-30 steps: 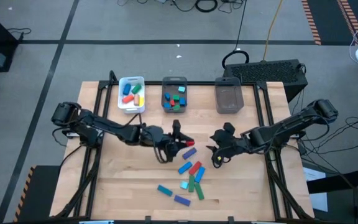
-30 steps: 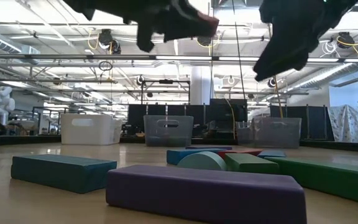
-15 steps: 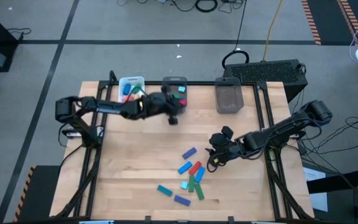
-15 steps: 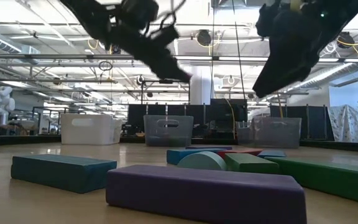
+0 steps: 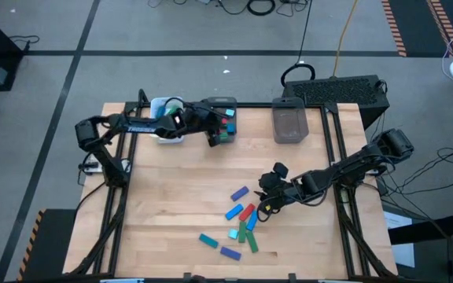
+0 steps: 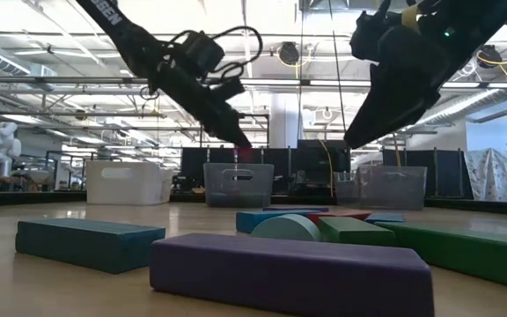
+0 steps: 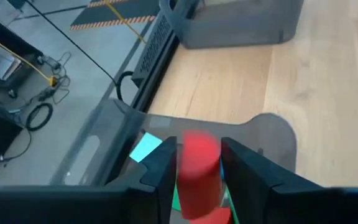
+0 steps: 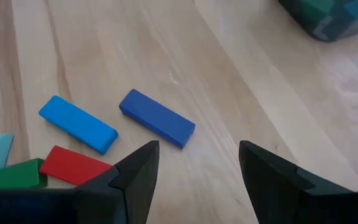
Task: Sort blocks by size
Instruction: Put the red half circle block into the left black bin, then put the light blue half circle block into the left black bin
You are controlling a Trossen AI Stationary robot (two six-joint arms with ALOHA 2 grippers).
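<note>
My left gripper (image 7: 194, 171) hangs over the middle bin (image 5: 221, 104), a red block (image 7: 199, 174) between its fingers. My right gripper (image 8: 194, 163) gapes, holding nothing, above bare wood beside the loose blocks (image 5: 241, 224) mid-table.

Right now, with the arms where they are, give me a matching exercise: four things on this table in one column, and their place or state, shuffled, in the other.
Things:
1. red block
2. right end effector
3. right-hand grey bin
4. white tray

Place or state:
A. open and empty, by the loose blocks
B. leftmost container, several blocks inside
C. in the left end effector, over the middle grey bin
D. no blocks visible inside

Pairs: 1-C, 2-A, 3-D, 4-B
</note>
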